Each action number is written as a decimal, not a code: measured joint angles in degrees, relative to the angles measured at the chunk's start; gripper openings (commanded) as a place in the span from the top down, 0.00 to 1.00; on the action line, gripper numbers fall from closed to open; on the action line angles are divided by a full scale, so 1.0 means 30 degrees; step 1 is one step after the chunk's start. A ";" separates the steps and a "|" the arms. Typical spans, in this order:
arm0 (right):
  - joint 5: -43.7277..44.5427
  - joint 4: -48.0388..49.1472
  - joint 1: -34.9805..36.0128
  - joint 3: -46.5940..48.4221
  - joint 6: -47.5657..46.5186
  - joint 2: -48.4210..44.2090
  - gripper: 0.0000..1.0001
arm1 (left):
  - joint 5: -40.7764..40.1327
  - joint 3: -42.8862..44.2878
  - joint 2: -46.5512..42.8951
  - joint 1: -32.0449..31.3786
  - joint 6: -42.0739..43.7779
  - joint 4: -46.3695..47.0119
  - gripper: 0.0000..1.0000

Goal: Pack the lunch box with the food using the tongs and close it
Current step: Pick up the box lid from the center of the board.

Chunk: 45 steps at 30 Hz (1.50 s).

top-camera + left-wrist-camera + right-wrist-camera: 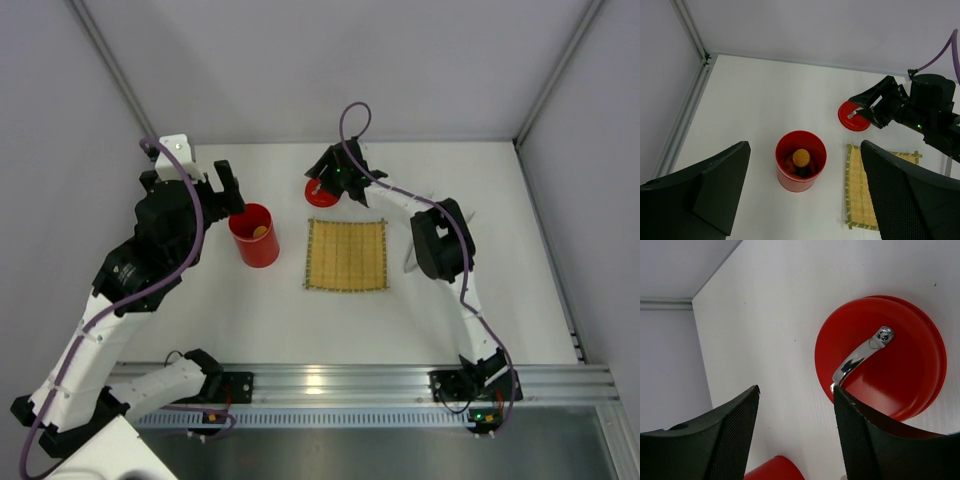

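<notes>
The red lunch box (254, 235) stands open left of the mat. Food lies inside it: a round orange piece (801, 158) on top of reddish-brown and dark bits. My left gripper (805, 146) hovers above the box, jaws wide open and empty. The red lid (900, 375) lies flat on the table at the back, its silver handle (860, 356) facing up. My right gripper (796, 390) is low over the lid's left edge, open, with bare table between its fingers; its right finger (865, 440) meets the handle's near end. Thin grey tongs (410, 258) peek out under the right arm.
A square yellow bamboo mat (346, 254) lies bare in the middle, between the box and the right arm. White walls close in the back and both sides. The aluminium rail (330, 382) with both arm bases runs along the near edge.
</notes>
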 measured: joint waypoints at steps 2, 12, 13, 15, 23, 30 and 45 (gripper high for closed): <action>0.0131 0.0182 0.0000 -0.0058 0.0146 -0.0007 0.40 | 0.0044 0.0000 0.0000 0.0000 0.0000 0.0000 0.04; 0.0379 0.0641 0.0000 -0.0240 0.0656 0.0627 0.40 | 0.0117 -0.0226 0.0291 0.0000 0.0029 0.0007 0.04; 0.0423 0.0670 0.0000 -0.0328 0.0743 0.0627 0.40 | 0.0117 -0.0240 0.0335 0.0000 0.0036 0.0000 0.04; 0.0466 0.0918 0.0000 -0.0328 0.0860 0.0663 0.40 | 0.0124 -0.0248 0.0401 0.0000 0.0073 0.0007 0.04; 0.0641 0.2091 -0.0029 -0.0328 0.1494 0.1173 0.44 | 0.0175 -0.0291 0.0539 0.0000 0.0299 0.0007 0.04; 0.0787 0.3169 -0.0095 -0.0321 0.2025 0.1639 0.60 | 0.0175 -0.0306 0.0539 0.0000 0.0474 0.0007 0.04; 0.1093 0.6222 -0.0109 -0.1268 0.2324 0.2412 1.00 | 0.0175 -0.0933 0.0546 0.0000 0.0510 0.0022 0.04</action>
